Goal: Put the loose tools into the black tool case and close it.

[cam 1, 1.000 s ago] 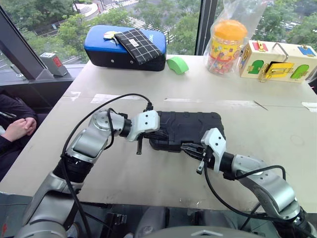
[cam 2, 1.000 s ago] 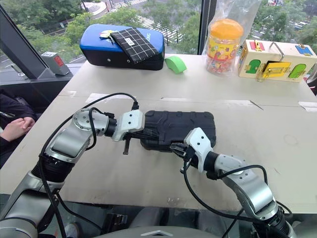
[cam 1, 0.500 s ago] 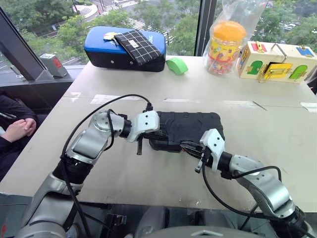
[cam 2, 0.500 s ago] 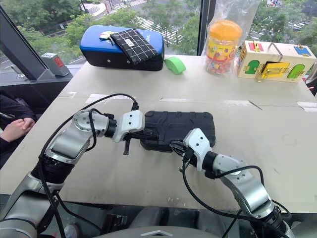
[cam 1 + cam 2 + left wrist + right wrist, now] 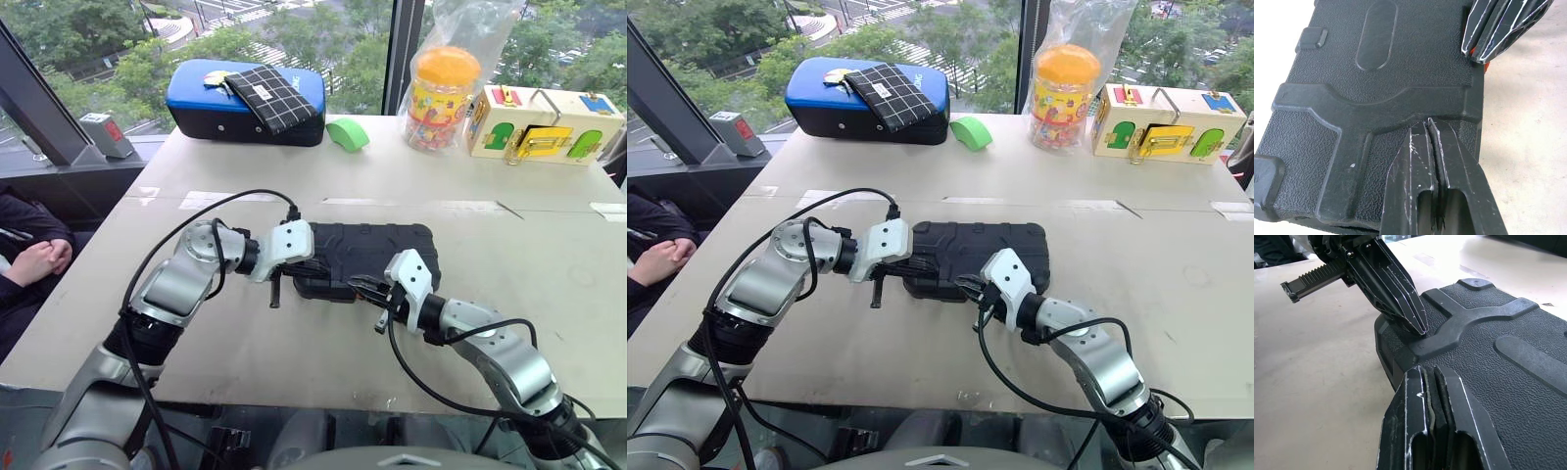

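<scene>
The black tool case (image 5: 367, 257) was seen lying closed on the bench (image 5: 549, 274). The left gripper (image 5: 1428, 128) and right gripper (image 5: 1426, 374), each pressed together and holding nothing, were rested on its lid.

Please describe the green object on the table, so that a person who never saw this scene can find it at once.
Look at the far edge of the table, by the window. The green object lies there between the blue-topped case and the orange-lidded jar. It is the one small, rounded, plain green thing there.

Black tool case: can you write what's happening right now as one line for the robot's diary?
black tool case: lid down, on table | left gripper: shut, tips on lid | right gripper: shut, on lid's near edge | loose tools: none seen
</scene>
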Robot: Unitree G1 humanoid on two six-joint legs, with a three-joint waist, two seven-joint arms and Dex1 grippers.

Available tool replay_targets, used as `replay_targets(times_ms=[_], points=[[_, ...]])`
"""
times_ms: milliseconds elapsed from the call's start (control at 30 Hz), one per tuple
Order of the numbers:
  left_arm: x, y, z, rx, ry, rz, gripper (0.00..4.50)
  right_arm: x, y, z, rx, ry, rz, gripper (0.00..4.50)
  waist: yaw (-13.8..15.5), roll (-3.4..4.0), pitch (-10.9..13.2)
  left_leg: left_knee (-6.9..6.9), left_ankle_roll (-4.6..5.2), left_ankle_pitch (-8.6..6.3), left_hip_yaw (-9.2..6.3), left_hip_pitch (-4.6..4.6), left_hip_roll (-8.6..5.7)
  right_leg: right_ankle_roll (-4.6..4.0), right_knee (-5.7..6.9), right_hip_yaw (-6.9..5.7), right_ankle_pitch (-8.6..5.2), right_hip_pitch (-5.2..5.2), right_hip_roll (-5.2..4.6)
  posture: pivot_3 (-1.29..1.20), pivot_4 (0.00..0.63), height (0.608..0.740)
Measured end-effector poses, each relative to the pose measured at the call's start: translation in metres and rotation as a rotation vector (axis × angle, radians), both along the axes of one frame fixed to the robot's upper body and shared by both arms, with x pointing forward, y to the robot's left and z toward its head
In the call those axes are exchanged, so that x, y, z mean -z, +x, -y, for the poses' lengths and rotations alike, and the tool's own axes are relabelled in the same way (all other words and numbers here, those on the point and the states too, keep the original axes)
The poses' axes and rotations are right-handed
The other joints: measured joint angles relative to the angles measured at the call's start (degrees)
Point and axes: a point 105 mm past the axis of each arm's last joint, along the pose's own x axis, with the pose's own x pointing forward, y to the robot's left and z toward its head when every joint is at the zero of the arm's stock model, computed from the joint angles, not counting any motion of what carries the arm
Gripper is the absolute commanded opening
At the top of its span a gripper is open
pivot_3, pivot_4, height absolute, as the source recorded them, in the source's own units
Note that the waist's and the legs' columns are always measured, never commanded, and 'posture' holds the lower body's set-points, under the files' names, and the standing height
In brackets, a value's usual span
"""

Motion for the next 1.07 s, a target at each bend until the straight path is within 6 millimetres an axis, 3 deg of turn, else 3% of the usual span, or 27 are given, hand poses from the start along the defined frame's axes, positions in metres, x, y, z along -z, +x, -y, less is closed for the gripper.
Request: replay_targets(times_ms=[167,300,400,633,733,767,833,867,933,967,1033,1067], points=[[0.000,-0.001,0.001,0.003,-0.003,0.003,0.00,0.000,-0.001,0.004,0.011,0.028,-0.022,0.02,0.1,-0.03,0.0,-0.03,0.00,0.00,0.00,-0.01,0.00,0.00,-0.01,-0.01,-0.01,0.00,-0.02,0.00,0.150,0.740],[-0.002,-0.004,0.006,0.020,-0.013,0.011,0.00,0.001,-0.022,0.018,-0.014,0.045,-0.089,0.02,0.5,-0.09,0.0,-0.06,0.00,-0.01,0.00,-0.18,-0.01,0.16,-0.26,-0.11,-0.13,0.00,-0.10,0.00,0.150,0.740],[-0.005,-0.003,0.006,0.016,-0.030,0.018,0.00,0.044,-0.056,0.038,-0.012,-0.059,-0.331,0.02,0.4,0.04,0.3,-0.14,0.02,0.01,0.04,-0.57,-0.07,0.16,-0.50,-0.17,-0.11,-0.30,-0.22,0.00,0.150,0.740],[-0.006,-0.002,0.010,-0.001,-0.086,0.027,0.00,0.013,-0.062,0.045,-0.027,-0.054,-0.244,0.02,0.6,-0.08,0.6,-0.02,0.06,0.03,-0.02,-1.03,-0.17,0.20,-0.51,-0.58,-0.06,-0.71,-0.43,0.00,0.150,0.740],[-0.007,-0.001,0.012,-0.044,-0.192,0.011,0.00,0.002,-0.061,0.044,-0.017,-0.036,-0.193,0.02,0.8,-0.10,0.8,-0.02,0.07,0.03,-0.04,-1.14,-0.18,0.21,-0.70,-0.70,-0.05,-0.71,-0.46,0.00,0.150,0.740],[-0.008,-0.002,0.014,-0.066,-0.261,-0.007,0.00,-0.003,-0.057,0.045,0.010,-0.019,-0.166,0.26,0.9,-0.08,1.0,0.01,0.10,0.06,-0.04,-1.18,-0.21,0.27,-0.72,-0.72,-0.02,-0.71,-0.49,0.00,0.150,0.740],[-0.012,-0.002,0.019,-0.125,-0.421,-0.123,0.51,-0.022,-0.044,0.049,0.082,0.041,-0.086,0.77,1.5,-0.36,1.5,0.21,0.21,0.12,-0.30,-1.43,-0.23,0.53,-0.73,-0.99,0.13,-0.77,-0.47,0.00,0.150,0.740],[-0.014,-0.004,0.018,-0.133,-0.457,-0.166,0.85,-0.032,-0.041,0.052,0.101,0.054,-0.044,1.38,1.5,-0.40,1.7,0.26,0.26,0.16,-0.44,-1.58,-0.25,0.56,-0.76,-1.15,0.16,-0.84,-0.46,0.00,0.150,0.740],[-0.017,-0.005,0.015,-0.145,-0.485,-0.197,1.52,-0.044,-0.040,0.056,0.124,0.062,0.007,2.07,1.5,-0.51,1.8,0.26,0.26,0.17,-0.53,-1.63,-0.27,0.38,-0.79,-1.28,0.30,-0.86,-0.44,0.00,0.150,0.740],[-0.020,-0.007,0.010,-0.158,-0.498,-0.212,2.27,-0.052,-0.039,0.059,0.142,0.072,0.039,2.81,1.4,-0.58,1.8,0.23,0.23,0.16,-0.60,-1.64,-0.27,0.33,-0.80,-1.35,0.33,-0.86,-0.43,0.00,0.150,0.740],[-0.025,-0.007,-0.002,-0.224,-0.536,-0.205,2.73,-0.055,-0.040,0.068,0.169,0.049,0.055,3.29,1.1,-0.51,1.8,0.19,0.15,0.12,-0.65,-1.63,-0.28,0.32,-0.83,-1.40,0.34,-0.84,-0.43,0.00,0.150,0.740],[-0.027,-0.010,-0.006,-0.244,-0.553,-0.204,3.34,-0.054,-0.040,0.074,0.182,0.017,0.057,3.89,0.9,-0.48,1.9,0.19,0.15,0.11,-0.67,-1.63,-0.28,0.32,-0.83,-1.41,0.33,-0.84,-0.44,0.00,0.150,0.740]])
